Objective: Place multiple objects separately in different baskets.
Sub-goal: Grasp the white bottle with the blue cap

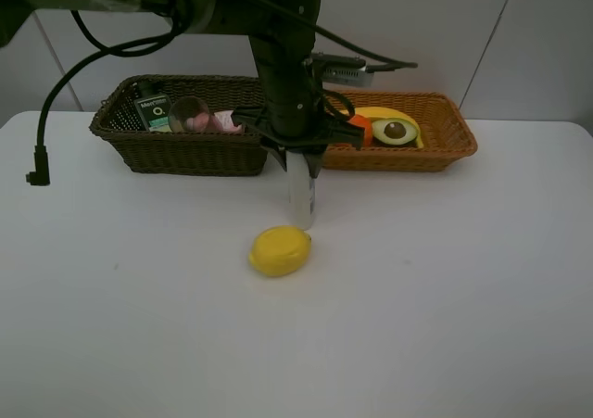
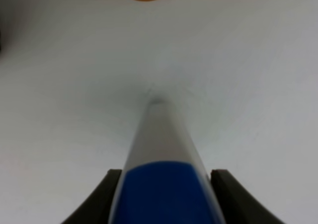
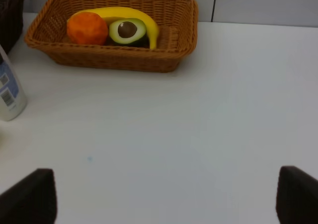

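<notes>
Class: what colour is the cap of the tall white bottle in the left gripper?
Blue: the tall white bottle's cap, best in the left wrist view.

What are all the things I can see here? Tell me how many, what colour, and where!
Table: one, white, under everything.
Dark basket: one, brown, back left.
Pump bottle: one, dark green, in dark basket.
Tumbler: one, pinkish, in dark basket.
Orange basket: one, orange-tan, back right.
Banana: one, yellow, in orange basket.
Avocado half: one, green, in orange basket.
Orange: one, in orange basket.
Lemon: one, yellow, on table.
Tall bottle: one, white, blue cap, upright behind lemon.
Left gripper: black, around bottle cap.
Right gripper: black, open.
</notes>
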Controlling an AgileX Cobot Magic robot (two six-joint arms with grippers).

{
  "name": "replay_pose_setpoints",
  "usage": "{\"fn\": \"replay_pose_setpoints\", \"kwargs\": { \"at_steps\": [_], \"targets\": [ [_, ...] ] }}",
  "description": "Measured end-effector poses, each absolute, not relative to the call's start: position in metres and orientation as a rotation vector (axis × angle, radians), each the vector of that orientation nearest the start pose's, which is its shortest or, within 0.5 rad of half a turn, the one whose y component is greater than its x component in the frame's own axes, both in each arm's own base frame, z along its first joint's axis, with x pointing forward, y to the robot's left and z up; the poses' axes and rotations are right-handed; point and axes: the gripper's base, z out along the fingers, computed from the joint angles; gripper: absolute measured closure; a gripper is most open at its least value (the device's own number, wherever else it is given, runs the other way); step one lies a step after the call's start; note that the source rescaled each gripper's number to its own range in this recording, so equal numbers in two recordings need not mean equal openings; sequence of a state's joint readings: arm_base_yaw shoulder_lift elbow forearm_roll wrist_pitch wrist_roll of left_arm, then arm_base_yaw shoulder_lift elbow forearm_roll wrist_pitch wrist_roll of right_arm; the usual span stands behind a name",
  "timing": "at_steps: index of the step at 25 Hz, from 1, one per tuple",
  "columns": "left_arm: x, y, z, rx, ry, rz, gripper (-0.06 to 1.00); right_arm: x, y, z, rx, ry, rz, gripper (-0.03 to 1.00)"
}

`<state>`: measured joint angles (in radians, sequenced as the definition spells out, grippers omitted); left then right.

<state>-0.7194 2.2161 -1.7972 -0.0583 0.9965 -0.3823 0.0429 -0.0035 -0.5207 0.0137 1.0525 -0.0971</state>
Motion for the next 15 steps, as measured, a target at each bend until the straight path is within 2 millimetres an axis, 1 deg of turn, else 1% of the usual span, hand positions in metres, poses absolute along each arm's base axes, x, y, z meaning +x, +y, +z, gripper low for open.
{"fn": "replay_pose_setpoints", "kwargs": {
  "at_steps": [6,11,13,15],
  "targets": [
    [0.347,-0.310,0.176,0.460,2.927,-0.249,0.43,-0.008,0.001,0.284,-0.141,2.007,-0.018,0.07],
    [0.344,-0.308,0.180,0.466,2.955,-0.227,0.43,-0.008,0.001,0.284,-0.141,2.007,-0.018,0.07],
    [0.343,-0.307,0.185,0.467,2.951,-0.230,0.43,-0.008,0.001,0.284,-0.141,2.007,-0.018,0.07],
    [0.342,-0.306,0.195,0.464,2.931,-0.247,0.43,-0.008,0.001,0.284,-0.141,2.007,-0.018,0.07]
  ]
}}
